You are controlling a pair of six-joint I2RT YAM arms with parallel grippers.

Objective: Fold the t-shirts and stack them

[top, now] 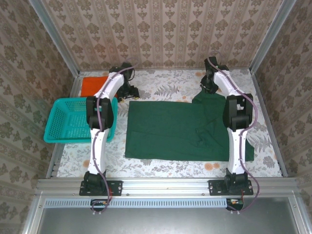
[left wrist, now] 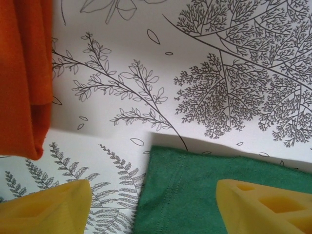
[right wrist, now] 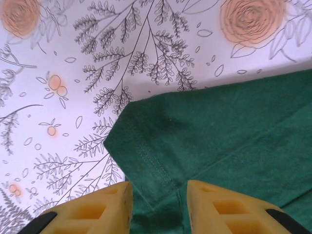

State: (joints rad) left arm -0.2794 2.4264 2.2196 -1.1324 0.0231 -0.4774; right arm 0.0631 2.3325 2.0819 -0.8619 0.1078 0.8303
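The dark green t-shirt (top: 170, 131) lies spread flat across the middle of the table, one sleeve reaching toward the far right. The orange t-shirt (top: 92, 85) lies folded at the far left. My left gripper (top: 130, 92) hovers over the green shirt's far left corner (left wrist: 195, 195), jaws wide open, one finger on each side of the hem edge. The orange cloth (left wrist: 24, 73) hangs at the left of that view. My right gripper (top: 209, 87) is above the far right sleeve (right wrist: 219, 136). Its fingers (right wrist: 158, 207) stand partly open with nothing pinched between them.
A teal mesh basket (top: 80, 100) sits at the left edge, beside the left arm. The floral tablecloth (top: 165, 83) shows bare behind the green shirt. Patterned walls close in the back and both sides.
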